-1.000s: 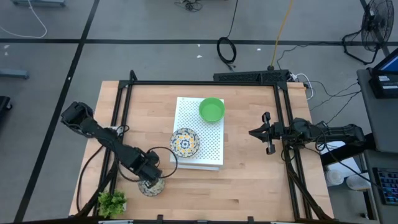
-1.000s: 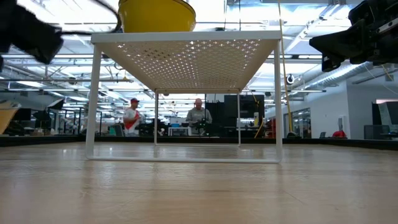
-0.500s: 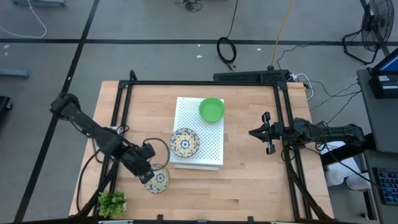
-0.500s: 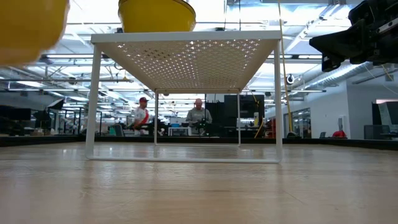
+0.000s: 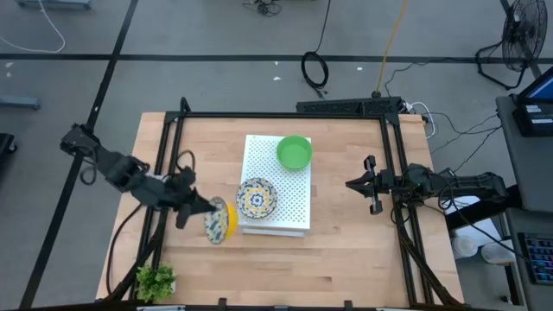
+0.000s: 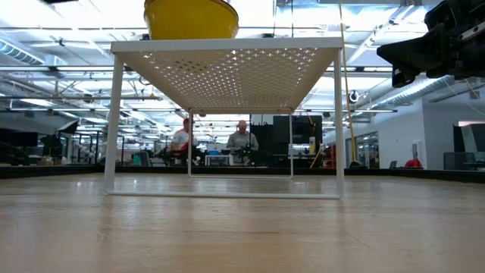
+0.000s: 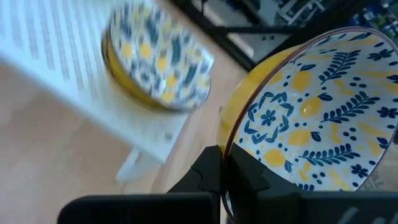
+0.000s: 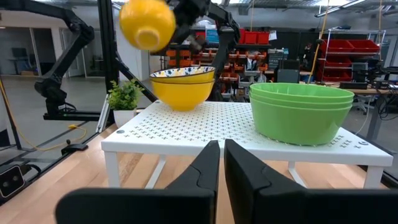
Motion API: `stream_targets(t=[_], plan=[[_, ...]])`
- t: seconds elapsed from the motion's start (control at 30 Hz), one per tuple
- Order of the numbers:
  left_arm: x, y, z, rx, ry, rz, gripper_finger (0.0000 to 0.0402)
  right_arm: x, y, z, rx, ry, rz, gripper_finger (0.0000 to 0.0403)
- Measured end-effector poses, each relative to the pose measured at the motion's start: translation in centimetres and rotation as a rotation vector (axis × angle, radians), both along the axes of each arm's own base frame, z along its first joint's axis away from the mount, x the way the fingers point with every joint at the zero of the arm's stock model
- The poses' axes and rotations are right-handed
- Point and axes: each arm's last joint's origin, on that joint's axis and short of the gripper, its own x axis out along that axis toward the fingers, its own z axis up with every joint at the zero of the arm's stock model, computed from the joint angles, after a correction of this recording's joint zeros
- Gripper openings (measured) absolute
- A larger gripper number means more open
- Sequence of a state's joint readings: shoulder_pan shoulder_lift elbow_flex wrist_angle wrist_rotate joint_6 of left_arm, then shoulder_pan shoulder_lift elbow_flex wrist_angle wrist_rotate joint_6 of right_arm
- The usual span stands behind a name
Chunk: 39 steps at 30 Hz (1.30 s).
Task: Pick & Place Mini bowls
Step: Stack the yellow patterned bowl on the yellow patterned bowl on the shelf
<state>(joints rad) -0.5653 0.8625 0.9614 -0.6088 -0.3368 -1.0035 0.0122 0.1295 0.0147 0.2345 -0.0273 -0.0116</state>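
Patterned mini bowl point(image 5: 219, 221) gripped tilted by left gripper point(image 5: 200, 210), beside white board point(image 5: 294, 194); plant point(image 5: 155, 281) nearby. Right gripper point(image 5: 361, 185) closed, empty.

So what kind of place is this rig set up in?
Probably a large industrial workshop or robotics lab: open ceiling with exposed ducting, red storage bins on shelving, and people at benches behind the wooden worktable.
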Motion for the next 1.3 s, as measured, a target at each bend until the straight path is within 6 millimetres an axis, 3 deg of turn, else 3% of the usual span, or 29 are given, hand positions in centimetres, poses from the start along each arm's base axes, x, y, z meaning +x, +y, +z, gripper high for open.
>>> stream_targets(t=[0.2,0.43,0.57,0.7,0.87,1.0,1.3], plan=[[1.0,1.3,4.3,0.136,-0.055,-0.005,0.0008,0.0,0.0,0.0,0.0,0.0,0.0,0.0016],[3.6,2.6,9.2,0.29,0.128,0.019,0.0008,0.0,0.0,0.0,0.0,0.0,0.0,0.0016],[5.8,3.9,10.7,0.355,0.221,0.046,0.0008,0.0,0.0,0.0,0.0,0.0,0.0,0.0016],[8.4,5.4,10.1,0.318,0.346,0.05,0.0008,0.0,0.0,0.0,0.0,0.0,0.0,0.0016],[11.7,6.9,7.0,0.262,0.555,-0.031,0.0008,0.0,0.0,0.0,0.0,-0.001,0.0,0.0016],[13.8,7.7,5.3,0.256,0.598,-0.101,0.0008,0.0,0.0,0.0,0.0,0.0,0.0,0.0016],[15.4,9.1,3.9,0.238,0.642,-0.122,0.0008,0.0,0.0,0.0,0.0,0.0,0.0,0.0016]])
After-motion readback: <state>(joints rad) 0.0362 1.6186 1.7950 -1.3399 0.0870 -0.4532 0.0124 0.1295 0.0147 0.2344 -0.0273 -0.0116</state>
